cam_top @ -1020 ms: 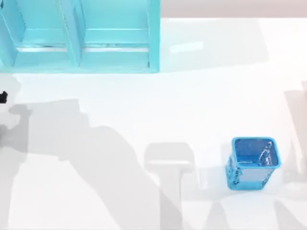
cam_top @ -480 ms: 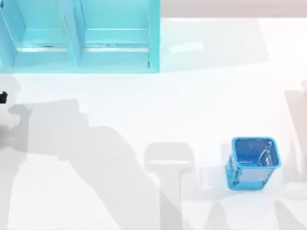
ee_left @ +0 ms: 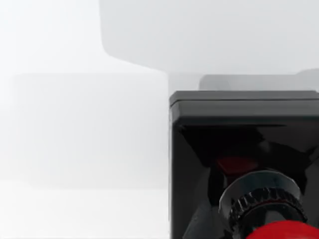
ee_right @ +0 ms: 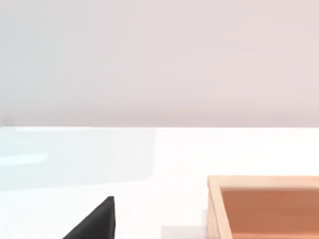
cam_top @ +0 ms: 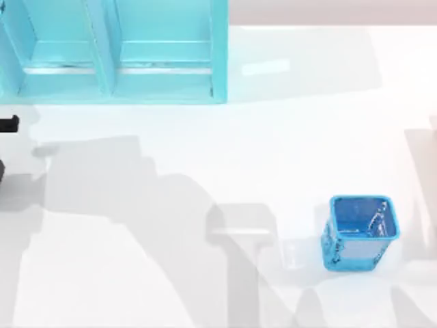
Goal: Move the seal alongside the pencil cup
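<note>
White desk point(cam_top: 205, 150) carries the light-turquoise shelf unit point(cam_top: 113, 51) at its far left and the pencil cup point(cam_top: 358, 234) upright near the front right. Left arm point(cam_top: 8, 124) at the desk's left edge. Seal point(ee_left: 244, 164) close under the left wrist camera, above the desk; jaws' state: cannot tell

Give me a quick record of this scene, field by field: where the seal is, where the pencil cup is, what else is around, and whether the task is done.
seal: close under the left wrist camera, black block and red knob
pencil cup: upright on the table's right side, nothing beside it
shelf unit: turquoise, far left of table
wooden box: in the right wrist view
task state: seal not yet beside cup
</note>
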`<state>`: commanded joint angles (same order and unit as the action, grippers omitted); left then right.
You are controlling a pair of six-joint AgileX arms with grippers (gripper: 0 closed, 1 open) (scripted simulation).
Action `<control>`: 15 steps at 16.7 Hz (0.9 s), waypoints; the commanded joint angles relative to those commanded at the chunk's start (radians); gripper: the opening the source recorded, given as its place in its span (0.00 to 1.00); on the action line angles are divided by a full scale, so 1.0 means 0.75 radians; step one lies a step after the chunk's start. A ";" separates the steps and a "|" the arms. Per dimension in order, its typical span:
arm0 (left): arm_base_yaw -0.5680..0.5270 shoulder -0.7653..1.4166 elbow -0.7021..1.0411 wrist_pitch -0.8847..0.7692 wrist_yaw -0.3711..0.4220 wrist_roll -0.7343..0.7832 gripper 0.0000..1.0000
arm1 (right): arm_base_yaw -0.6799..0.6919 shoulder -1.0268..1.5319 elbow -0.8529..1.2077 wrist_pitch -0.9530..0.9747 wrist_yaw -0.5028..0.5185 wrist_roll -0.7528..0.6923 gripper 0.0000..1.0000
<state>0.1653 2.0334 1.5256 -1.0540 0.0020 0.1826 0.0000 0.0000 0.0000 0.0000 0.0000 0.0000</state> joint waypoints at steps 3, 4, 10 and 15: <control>-0.145 -0.024 0.180 -0.214 -0.001 -0.144 0.00 | 0.000 0.000 0.000 0.000 0.000 0.000 1.00; -0.202 -0.034 0.242 -0.302 -0.001 -0.196 0.00 | 0.000 0.000 0.000 0.000 0.000 0.000 1.00; -0.433 -0.098 0.489 -0.600 -0.001 -0.417 0.00 | 0.000 0.000 0.000 0.000 0.000 0.000 1.00; -0.432 -0.092 0.489 -0.598 0.000 -0.418 0.00 | 0.000 0.000 0.000 0.000 0.000 0.000 1.00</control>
<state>-0.1586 1.9641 1.8927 -1.5025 0.0023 -0.1311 0.0000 0.0000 0.0000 0.0000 0.0000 0.0000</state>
